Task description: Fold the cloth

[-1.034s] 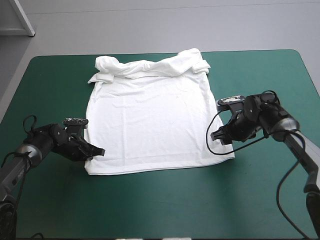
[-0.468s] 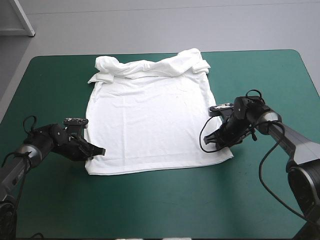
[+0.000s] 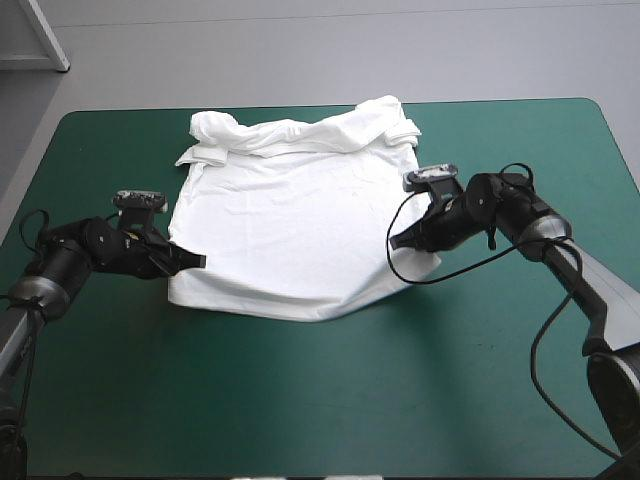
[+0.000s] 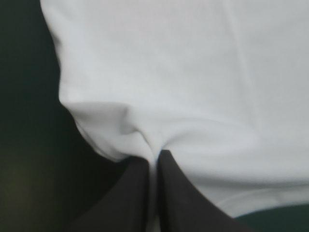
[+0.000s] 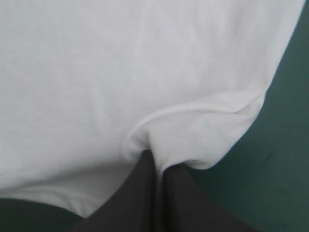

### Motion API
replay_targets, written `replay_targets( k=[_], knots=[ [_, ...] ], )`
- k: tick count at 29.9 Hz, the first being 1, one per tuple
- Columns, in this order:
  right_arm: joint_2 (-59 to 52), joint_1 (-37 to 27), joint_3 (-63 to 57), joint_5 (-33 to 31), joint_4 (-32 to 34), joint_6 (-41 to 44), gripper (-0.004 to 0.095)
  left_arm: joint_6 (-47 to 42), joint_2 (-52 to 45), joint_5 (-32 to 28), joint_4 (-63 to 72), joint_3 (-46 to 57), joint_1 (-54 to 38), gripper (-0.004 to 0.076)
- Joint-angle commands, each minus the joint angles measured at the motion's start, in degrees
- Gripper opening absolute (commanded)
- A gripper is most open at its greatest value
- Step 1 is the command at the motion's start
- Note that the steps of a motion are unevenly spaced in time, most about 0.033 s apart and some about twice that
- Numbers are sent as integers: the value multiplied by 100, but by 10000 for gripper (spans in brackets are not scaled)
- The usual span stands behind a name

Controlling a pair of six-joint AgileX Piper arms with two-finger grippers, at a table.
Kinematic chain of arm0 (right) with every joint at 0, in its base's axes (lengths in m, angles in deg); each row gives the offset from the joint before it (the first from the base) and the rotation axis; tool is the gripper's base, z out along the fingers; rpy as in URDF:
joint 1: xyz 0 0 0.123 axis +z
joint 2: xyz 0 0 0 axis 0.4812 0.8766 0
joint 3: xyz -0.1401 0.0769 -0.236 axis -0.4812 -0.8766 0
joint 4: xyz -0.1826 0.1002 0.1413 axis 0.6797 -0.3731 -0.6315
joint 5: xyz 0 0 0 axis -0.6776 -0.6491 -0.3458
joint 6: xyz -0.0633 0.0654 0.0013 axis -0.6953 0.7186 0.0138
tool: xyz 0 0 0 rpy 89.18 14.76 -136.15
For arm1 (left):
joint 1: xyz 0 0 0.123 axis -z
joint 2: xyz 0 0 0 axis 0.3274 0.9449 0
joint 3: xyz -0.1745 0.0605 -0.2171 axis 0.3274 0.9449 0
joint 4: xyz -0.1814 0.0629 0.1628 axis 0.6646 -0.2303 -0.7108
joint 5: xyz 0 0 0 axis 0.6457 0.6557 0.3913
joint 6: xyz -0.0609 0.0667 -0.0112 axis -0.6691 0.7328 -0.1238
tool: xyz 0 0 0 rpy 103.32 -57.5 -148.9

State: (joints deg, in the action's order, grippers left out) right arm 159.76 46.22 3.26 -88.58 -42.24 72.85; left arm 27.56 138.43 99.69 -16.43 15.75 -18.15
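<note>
White T-shirt [image 3: 290,230] sits in the middle of the worktop [image 3: 300,400], a little toward the far side. Its collar-and-sleeve end is bunched into a crumpled ridge along the far edge of the cloth, and the body is spread fairly smooth below that. Now look at the near hem: it does not run straight. Both near corners are drawn up and inward, and the hem between them droops in a shallow curve, lowest at about the middle, with a thin shadow under it on the teal-green cover [image 3: 120,380]. On to the left gripper [image 3: 195,261], low and reaching in from the worktop's left side at the near-left corner. From its own wrist camera the black fingers [image 4: 183,203] are pressed almost together, only a sliver of white sheet between them, and the cloth puckers into a soft fold right at the tips, so that's a firm pinch on the T-shirt. Dark cover shows beside the cloth on one side. Over to the right gripper [image 3: 398,242], coming in from the right at the near-right corner, and it's the same story. In its wrist view the fingers [image 5: 140,193] are all but closed on the fabric, a rounded tuck of hem bulges beside the tips, the corner hangs loose next to them, and teal-green cover shows past the cloth's edge. Both grippers are well apart, with the full width of the shirt between them.
</note>
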Motion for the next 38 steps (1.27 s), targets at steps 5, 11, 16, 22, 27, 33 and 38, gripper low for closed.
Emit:
replay_targets(
  k=[5,11,16,22,27,33,38],
  knots=[
    [-452,1,1906,141,325,-11,-17,1,-226,112,-63,-1980,30,19],
    [-452,1,3609,53,510,205,-17,1,-226,247,-640,-3565,30,19],
    [-452,1,5256,-203,442,205,-17,30,-226,284,-708,-4931,30,19],
    [-452,1,6912,-431,394,179,-17,356,-226,395,-685,-6459,30,19],
    [-533,1,7952,-438,404,116,-17,566,-226,543,-708,-7512,30,19],
    [-698,1,8464,-290,380,-63,-18,566,-226,712,-987,-8342,30,19],
    [-711,1,8443,25,413,-129,-17,566,-212,497,-1139,-8566,30,19]
  ],
)
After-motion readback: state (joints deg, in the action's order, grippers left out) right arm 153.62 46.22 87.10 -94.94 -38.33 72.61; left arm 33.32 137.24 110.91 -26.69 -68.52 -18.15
